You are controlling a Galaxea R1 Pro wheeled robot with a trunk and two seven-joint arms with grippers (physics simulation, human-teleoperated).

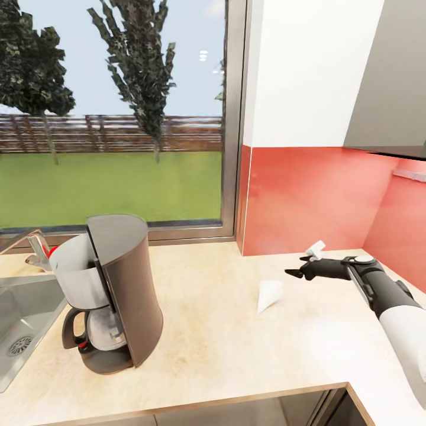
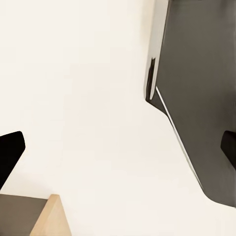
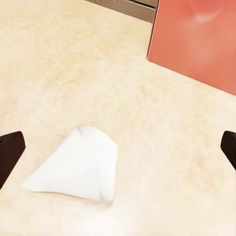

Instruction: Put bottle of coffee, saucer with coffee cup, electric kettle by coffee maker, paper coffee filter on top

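The coffee maker (image 1: 115, 293) stands on the kitchen countertop (image 1: 213, 349) at the left, black with a pale filter basket and a carafe under it. The paper coffee filter (image 1: 269, 294) lies flat on the countertop to its right, a white cone (image 3: 81, 169). My right gripper (image 1: 294, 273) hovers just above and behind the filter, open (image 3: 120, 147), with nothing between its fingers. My left gripper (image 2: 120, 147) is open too, facing a white wall and a dark grey cabinet panel (image 2: 196, 98).
A grey sink (image 1: 23, 319) with a faucet (image 1: 36, 248) sits left of the coffee maker. A small white piece is part of the right gripper. The red backsplash (image 1: 313, 201) and a window close the back; a grey wall cabinet (image 1: 393, 83) hangs at the right.
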